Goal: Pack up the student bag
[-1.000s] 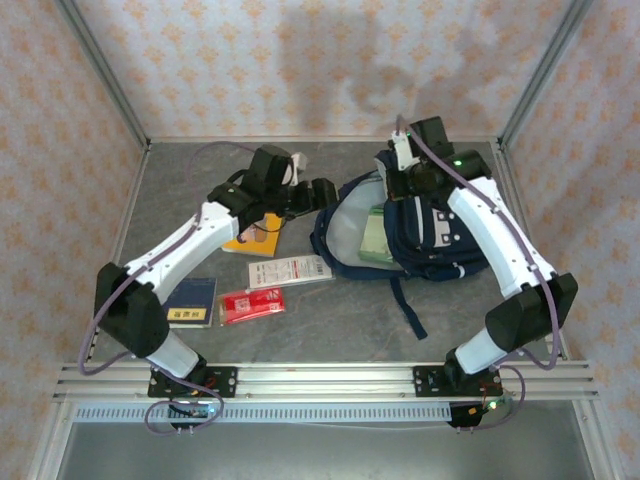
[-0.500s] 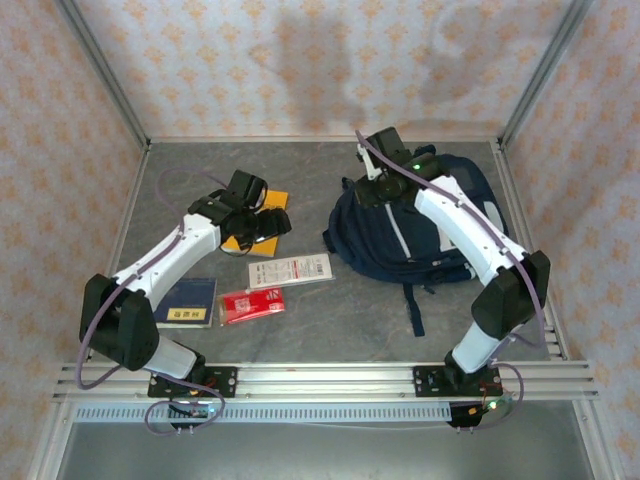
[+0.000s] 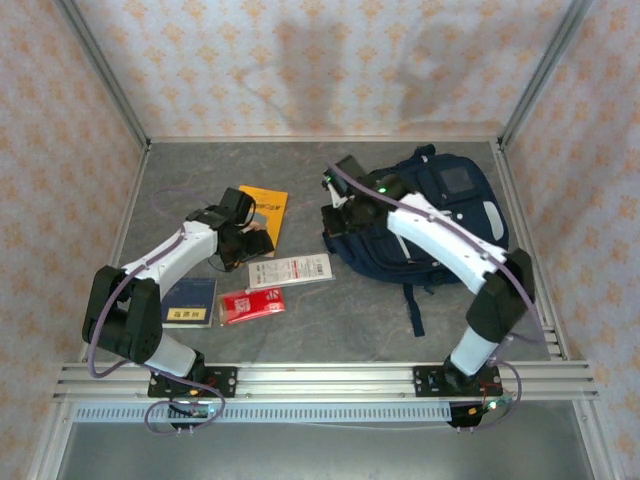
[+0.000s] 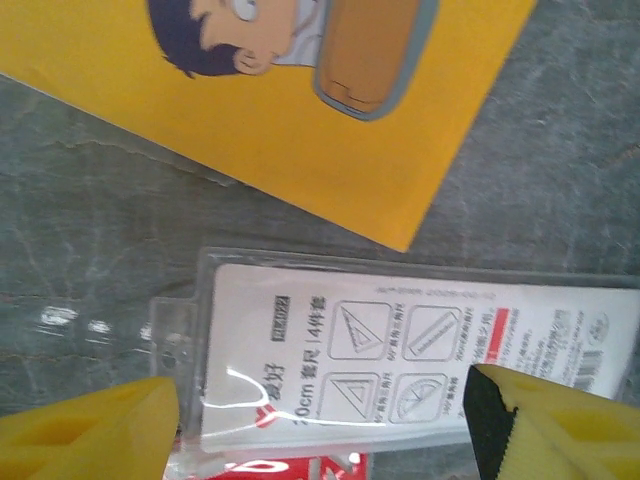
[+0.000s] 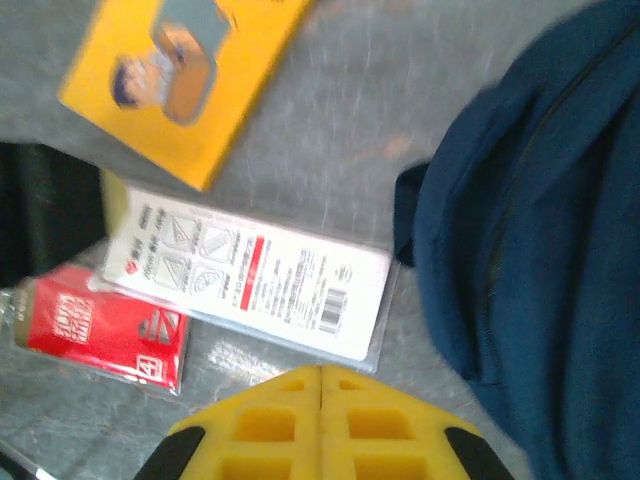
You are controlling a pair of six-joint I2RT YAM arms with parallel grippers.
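Observation:
The student bag (image 3: 440, 215) lies at the right of the table, a dark navy backpack with a grey square panel facing up; its navy fabric (image 5: 540, 230) fills the right of the right wrist view. My right gripper (image 3: 335, 208) hovers at the bag's left edge, and its yellow fingers are pressed together with nothing between them (image 5: 320, 385). My left gripper (image 3: 252, 243) stands open low over the left end of a clear ruler-set pack (image 4: 400, 350), its fingertips (image 4: 95, 430) on either side of the pack without closing on it.
A yellow picture book (image 3: 262, 205) lies behind the ruler-set pack (image 3: 290, 270). A red packet (image 3: 250, 305) and a blue booklet (image 3: 190, 300) lie nearer the front. A bag strap (image 3: 412, 305) trails toward the front rail. Metal posts and patterned walls enclose the table.
The bag's flap has dropped shut over the green item inside. My right gripper let go, shut, and swung left and forward to the bag's left edge. My left gripper drew back over the ruler-set pack.

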